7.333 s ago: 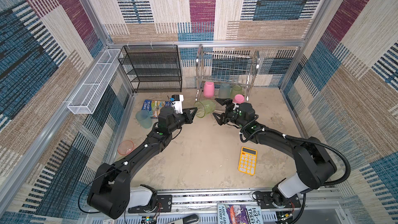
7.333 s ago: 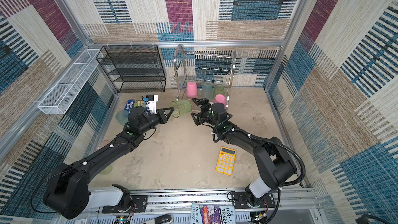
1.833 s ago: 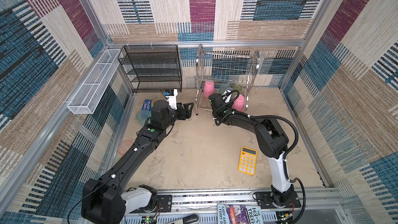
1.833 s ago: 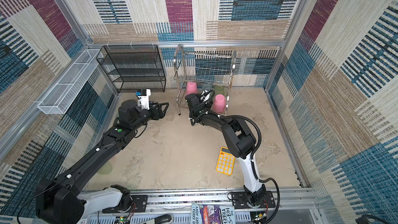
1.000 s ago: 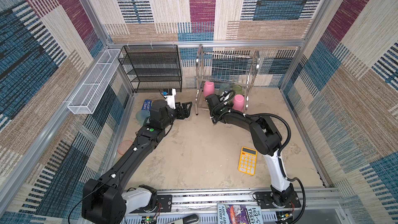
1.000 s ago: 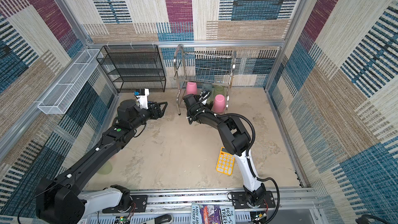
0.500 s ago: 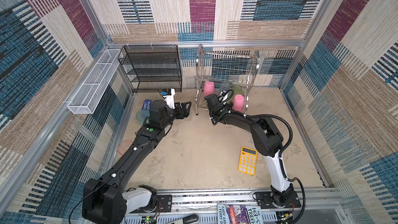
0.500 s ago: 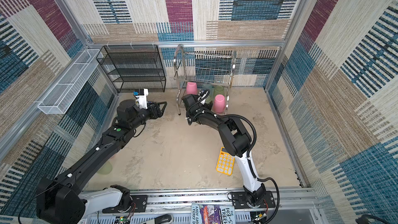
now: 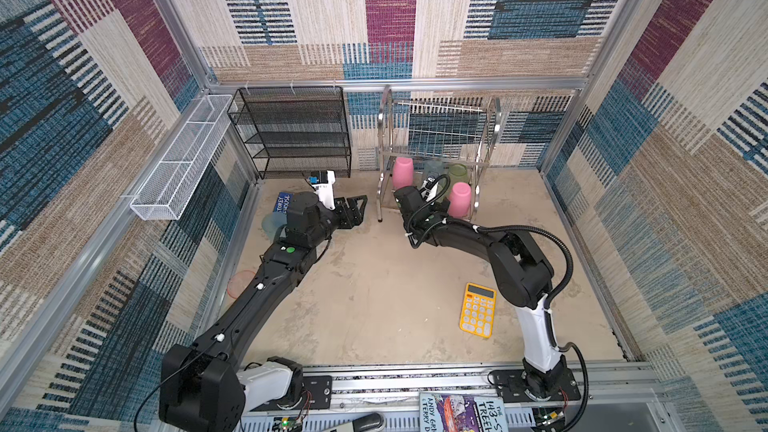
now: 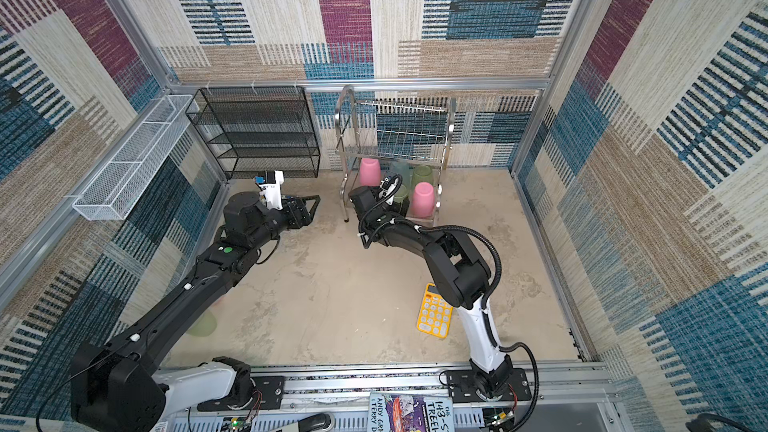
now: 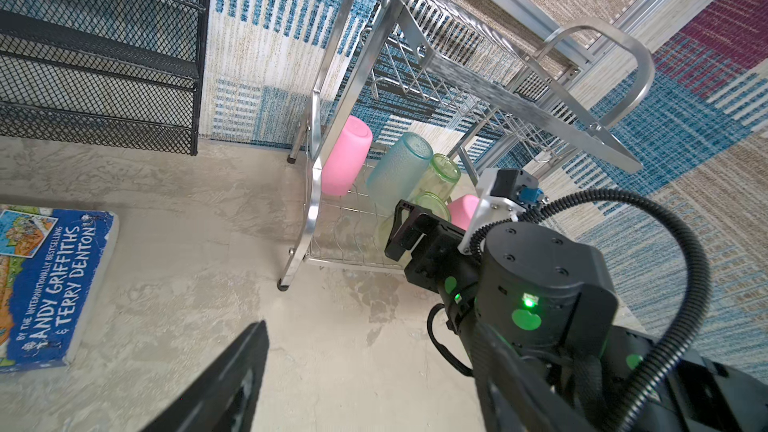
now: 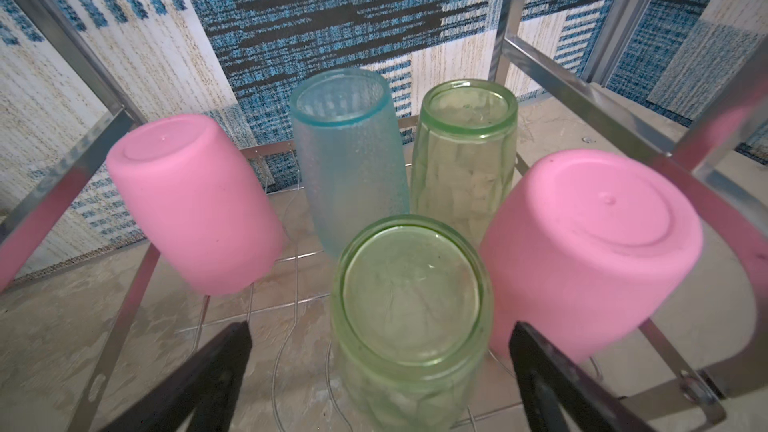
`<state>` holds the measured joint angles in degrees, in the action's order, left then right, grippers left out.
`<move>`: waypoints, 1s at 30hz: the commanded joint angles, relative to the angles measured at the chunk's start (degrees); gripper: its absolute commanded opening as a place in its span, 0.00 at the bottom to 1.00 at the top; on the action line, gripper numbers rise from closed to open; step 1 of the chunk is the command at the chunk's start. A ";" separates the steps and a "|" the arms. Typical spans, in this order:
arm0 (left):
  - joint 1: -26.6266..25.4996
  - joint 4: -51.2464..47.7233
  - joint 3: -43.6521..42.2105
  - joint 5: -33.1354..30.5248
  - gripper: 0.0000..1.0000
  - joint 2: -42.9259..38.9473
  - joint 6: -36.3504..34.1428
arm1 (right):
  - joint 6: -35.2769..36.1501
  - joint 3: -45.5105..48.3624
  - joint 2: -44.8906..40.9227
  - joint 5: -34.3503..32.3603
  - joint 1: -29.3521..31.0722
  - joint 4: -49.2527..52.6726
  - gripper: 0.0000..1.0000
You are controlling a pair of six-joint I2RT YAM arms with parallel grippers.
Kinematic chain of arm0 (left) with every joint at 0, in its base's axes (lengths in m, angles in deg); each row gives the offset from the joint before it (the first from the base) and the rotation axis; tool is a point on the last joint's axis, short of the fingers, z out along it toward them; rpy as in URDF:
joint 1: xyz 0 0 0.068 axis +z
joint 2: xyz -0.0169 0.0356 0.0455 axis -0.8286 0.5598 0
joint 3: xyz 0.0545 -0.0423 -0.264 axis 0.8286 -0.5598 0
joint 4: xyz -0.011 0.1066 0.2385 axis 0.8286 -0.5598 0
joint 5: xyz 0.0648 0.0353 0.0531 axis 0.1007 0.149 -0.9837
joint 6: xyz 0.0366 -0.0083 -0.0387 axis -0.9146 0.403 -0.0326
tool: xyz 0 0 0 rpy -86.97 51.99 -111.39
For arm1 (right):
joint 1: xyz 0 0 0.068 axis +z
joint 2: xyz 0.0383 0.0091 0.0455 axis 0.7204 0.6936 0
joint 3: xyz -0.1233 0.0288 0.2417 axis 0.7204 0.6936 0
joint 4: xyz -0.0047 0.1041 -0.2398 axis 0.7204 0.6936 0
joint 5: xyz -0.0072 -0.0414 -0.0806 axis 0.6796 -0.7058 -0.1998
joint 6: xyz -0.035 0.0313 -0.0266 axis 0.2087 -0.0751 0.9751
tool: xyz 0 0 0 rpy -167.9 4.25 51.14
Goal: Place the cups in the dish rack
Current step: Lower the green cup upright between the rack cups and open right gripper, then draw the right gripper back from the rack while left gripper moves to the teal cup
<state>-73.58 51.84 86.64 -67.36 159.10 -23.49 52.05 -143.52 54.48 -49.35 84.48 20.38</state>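
The silver dish rack (image 9: 436, 135) stands at the back wall. Its lower tier holds upside-down cups: a pink one (image 12: 195, 205), a teal one (image 12: 349, 151), a green one (image 12: 465, 147), a second pink one (image 12: 582, 243) and a nearer green cup (image 12: 411, 305). My right gripper (image 12: 380, 326) reaches into that tier, open, its jaws standing clear on either side of the nearer green cup. My left gripper (image 9: 357, 205) hovers open and empty over the floor left of the rack. A teal cup (image 9: 270, 224), a salmon cup (image 9: 240, 284) and a green cup (image 10: 203, 324) lie by the left arm.
A yellow calculator (image 9: 478, 309) lies on the floor beside the right arm. A blue book (image 11: 45, 284) lies near the left wall. The black mesh shelf unit (image 9: 291, 130) stands left of the rack, and a white mesh trough (image 9: 183, 155) hangs on the left wall.
My right gripper's jaws have spread wider, away from the nearer green cup, which now stands free in the rack's lower tier. The left arm has risen a little, moved aside and opened its gripper.
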 commanded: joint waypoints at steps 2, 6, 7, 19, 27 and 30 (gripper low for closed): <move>0.16 2.25 -0.33 -0.51 0.80 0.10 0.04 | 0.76 1.90 -2.22 0.50 0.46 -3.05 1.00; 0.20 2.06 -0.45 -0.94 0.80 -0.01 -0.10 | 1.25 5.25 -5.01 1.06 1.35 -4.87 1.00; 0.14 2.05 -0.53 -1.17 0.80 0.00 -0.06 | 1.80 6.49 -5.99 1.10 1.87 -5.89 1.00; -1.16 -2.15 -1.02 -6.60 0.80 -0.45 -2.30 | 7.25 26.01 -21.35 3.70 8.35 -15.57 1.00; -2.59 -10.97 1.60 -16.25 0.79 -0.23 -7.53 | 14.06 39.27 -30.44 16.86 11.51 -22.74 0.99; -2.59 -16.38 4.42 -20.33 0.79 -0.20 -10.35 | 18.20 43.14 -33.15 23.34 11.88 -25.17 0.98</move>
<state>-76.16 41.18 89.17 -82.00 159.04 -28.94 64.95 -102.37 23.07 -34.37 96.06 0.62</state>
